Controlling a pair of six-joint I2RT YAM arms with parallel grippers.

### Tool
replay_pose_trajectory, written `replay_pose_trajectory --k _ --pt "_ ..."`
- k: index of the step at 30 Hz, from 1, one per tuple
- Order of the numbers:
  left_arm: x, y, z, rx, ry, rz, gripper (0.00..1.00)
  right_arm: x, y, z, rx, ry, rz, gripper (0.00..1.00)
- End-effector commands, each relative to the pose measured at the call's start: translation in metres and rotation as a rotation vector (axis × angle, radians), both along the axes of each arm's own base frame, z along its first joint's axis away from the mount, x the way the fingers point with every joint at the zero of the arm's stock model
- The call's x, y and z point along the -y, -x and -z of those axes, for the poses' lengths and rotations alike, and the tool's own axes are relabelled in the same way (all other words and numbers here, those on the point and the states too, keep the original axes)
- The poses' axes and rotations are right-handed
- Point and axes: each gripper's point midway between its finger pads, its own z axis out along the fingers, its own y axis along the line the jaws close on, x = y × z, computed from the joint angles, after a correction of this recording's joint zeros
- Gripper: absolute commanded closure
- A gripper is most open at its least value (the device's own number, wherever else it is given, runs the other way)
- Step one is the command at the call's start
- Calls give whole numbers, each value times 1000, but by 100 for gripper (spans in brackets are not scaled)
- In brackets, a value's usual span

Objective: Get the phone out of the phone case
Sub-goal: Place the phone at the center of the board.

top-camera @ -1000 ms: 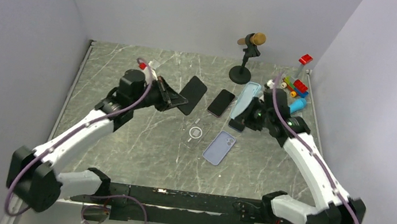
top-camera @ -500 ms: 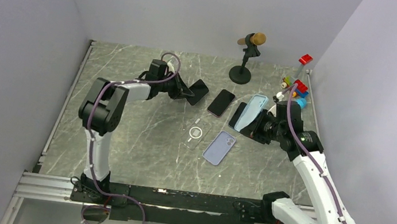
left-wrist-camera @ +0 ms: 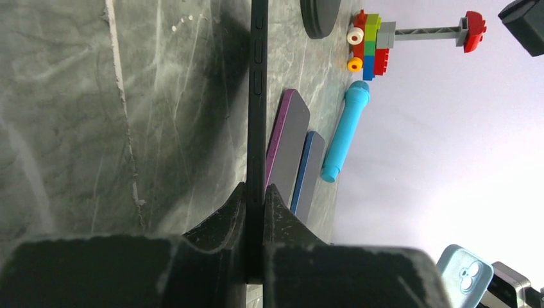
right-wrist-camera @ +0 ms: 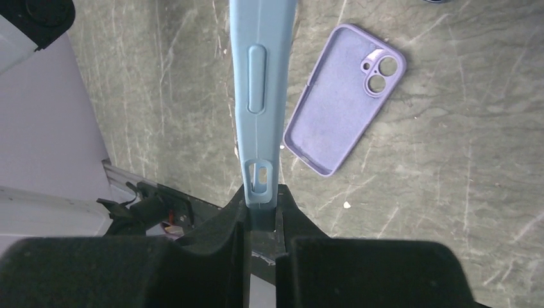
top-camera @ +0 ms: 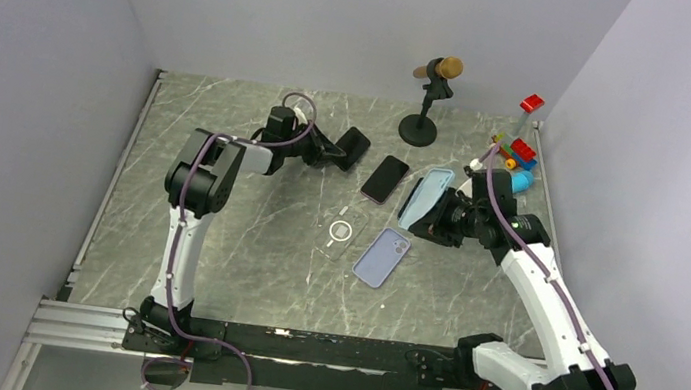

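Observation:
My left gripper (left-wrist-camera: 256,189) is shut on the edge of a black phone (left-wrist-camera: 258,96), held on edge above the table; from above, the left gripper (top-camera: 332,150) and black phone (top-camera: 354,145) are at the back centre-left. My right gripper (right-wrist-camera: 262,192) is shut on the end of a light blue phone case (right-wrist-camera: 260,77), seen edge-on, its inside hidden. In the top view the right gripper (top-camera: 440,215) lifts this case (top-camera: 431,189) tilted. A dark blue phone (top-camera: 411,202) lies just left of it.
A purple-edged phone (top-camera: 385,179), a clear case with a ring (top-camera: 341,230) and a lavender case (top-camera: 382,257) lie mid-table. A microphone stand (top-camera: 423,114), toy bricks (top-camera: 518,152) and a blue cylinder (top-camera: 522,183) are at the back right.
The left arm has stretched out towards the back, carrying the black phone farther back and right. The right gripper has shifted slightly nearer with the blue case, tilting it.

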Motion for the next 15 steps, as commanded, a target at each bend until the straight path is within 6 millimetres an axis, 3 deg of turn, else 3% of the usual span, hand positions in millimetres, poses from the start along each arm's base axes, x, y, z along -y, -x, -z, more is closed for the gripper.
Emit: replay_pose_trajectory --k 1,5,8,15 --pt "-4 -11 -9 20 51 -53 88 -14 -20 -19 68 -80 -18 100" --pt "-8 -4 1 -47 47 -39 75 -17 -26 -17 53 -89 -7 100" --pt "-13 2 6 -89 37 -12 57 -23 -29 -16 47 -128 -6 100" --pt "-37 12 -6 -97 21 5 33 -41 -26 -11 2 -181 -38 100"
